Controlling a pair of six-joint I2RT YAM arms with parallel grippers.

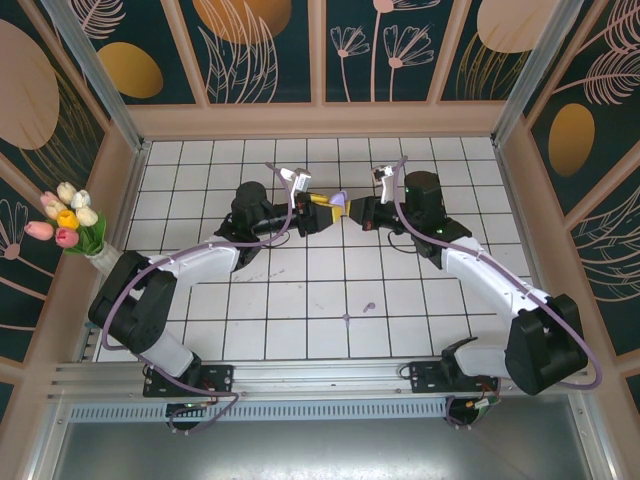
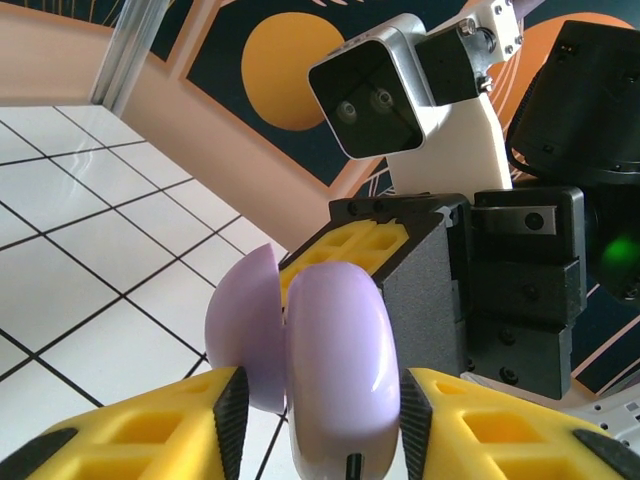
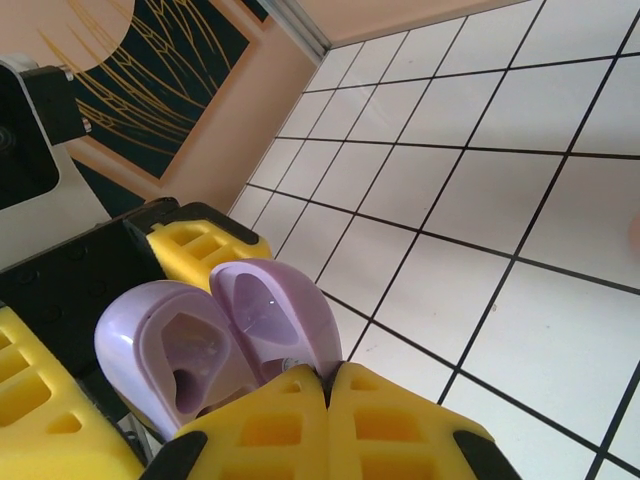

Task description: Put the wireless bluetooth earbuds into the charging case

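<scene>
Yellow fingers (image 2: 150, 425) of left gripper (image 2: 322, 405) sat closest, low in left wrist view. They were narrowly parted around purple case (image 2: 340, 365): one pad touched the body, a small gap showed at the other, so the hold was loose, not clamped. Case was open, lid (image 2: 240, 335) swung to its left. Right gripper (image 3: 327, 378) had fingers pressed together, pinching the lid rim. Right wrist view looked into the case: base (image 3: 175, 355) showed one moulded hollow, shaded at the bottom, and the lid inside had a moulded hollow too.

From above, case (image 1: 337, 201) hung off the table (image 1: 250, 300), centre and toward the far side, with both grippers meeting tip to tip there. Two purple earbuds (image 1: 367, 306) lay on the white tiles nearer than the case, centre, close together, well apart from the case. Tulips (image 1: 68, 222) stood at the left wall. Right wrist camera (image 2: 375, 95) and its black mount sat to the right of the case, a little farther back.
</scene>
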